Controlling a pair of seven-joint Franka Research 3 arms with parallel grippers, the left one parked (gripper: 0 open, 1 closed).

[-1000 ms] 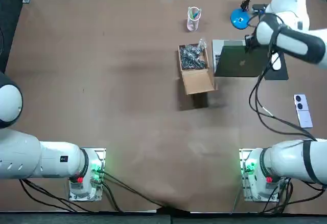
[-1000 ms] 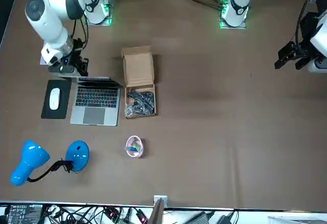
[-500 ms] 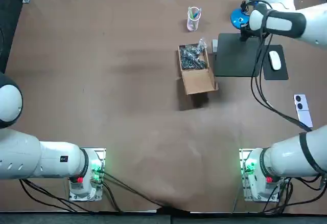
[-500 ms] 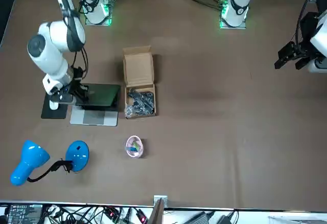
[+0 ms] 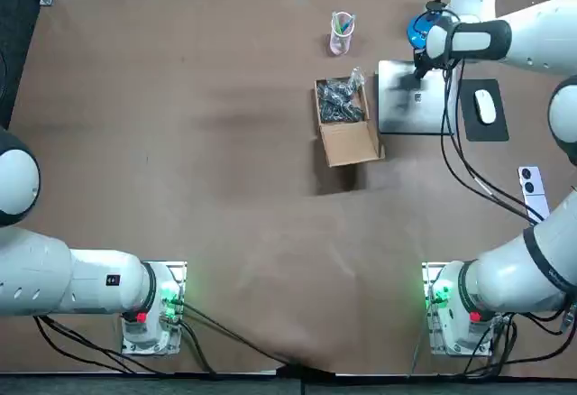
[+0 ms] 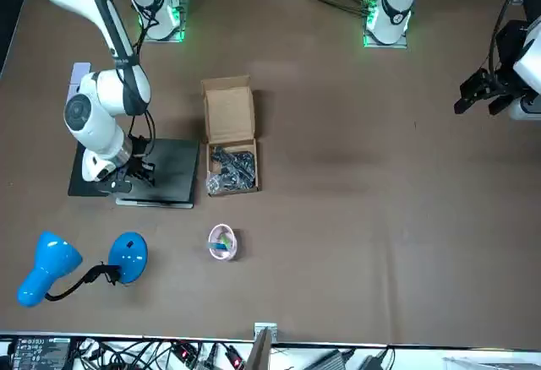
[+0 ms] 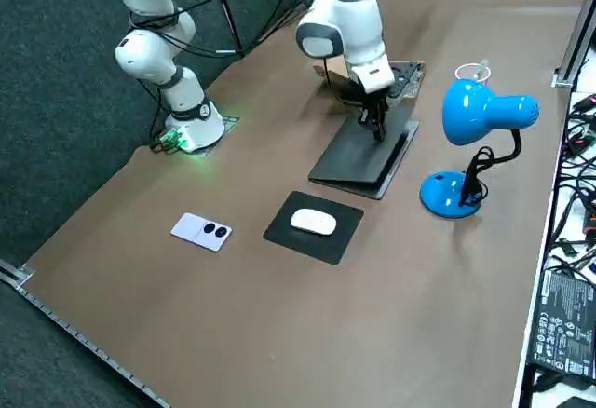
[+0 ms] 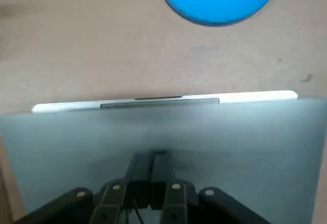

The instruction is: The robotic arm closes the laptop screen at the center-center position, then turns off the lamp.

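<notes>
R gripper (image 7: 377,135), jaws pinched together, on laptop lid (image 7: 357,162) btwn box (image 5: 346,126) & mouse (image 7: 313,223).

A brown counter (image 5: 225,142) fills every view. Dark grey carpet (image 7: 56,101) covers the floor beyond its near and right edges. A metal strip (image 7: 84,343) trims the right edge, and tangled cables (image 6: 177,355) lie past the far edge on a pale surface.

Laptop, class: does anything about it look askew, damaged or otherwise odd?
No damage shows. The laptop lid looks not quite shut, tilted slightly above its base, with the shut right gripper pressing on it.
</notes>
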